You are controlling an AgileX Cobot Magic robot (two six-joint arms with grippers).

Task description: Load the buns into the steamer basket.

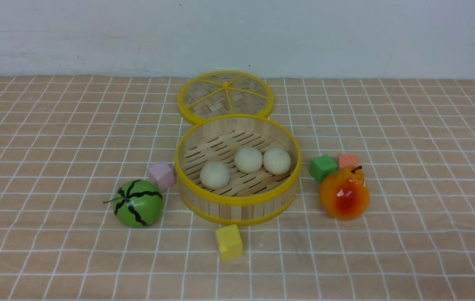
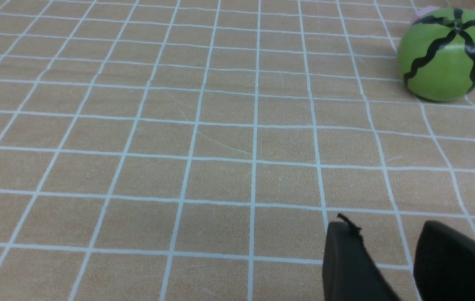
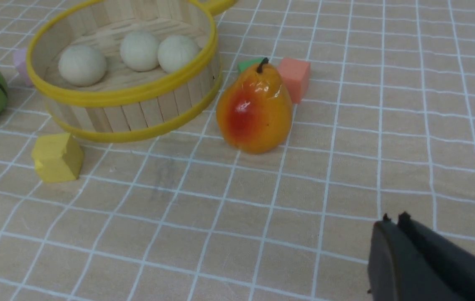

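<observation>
Sitting smooth and round in the slatted bamboo steamer basket (image 1: 237,200), three buns (image 1: 248,159); right gripper (image 3: 392,219) pressing together, left gripper (image 2: 384,234) gaping.

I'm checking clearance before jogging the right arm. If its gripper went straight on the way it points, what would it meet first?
Probably bare tablecloth; the shut right gripper seems aimed past the pear, though depth is unclear.

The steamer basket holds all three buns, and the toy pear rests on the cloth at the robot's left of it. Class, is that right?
Not quite. The steamer basket does hold all three buns, but the pear rests on the cloth at the robot's right of it, as the front view shows. The toy watermelon is what sits on the left.
</observation>
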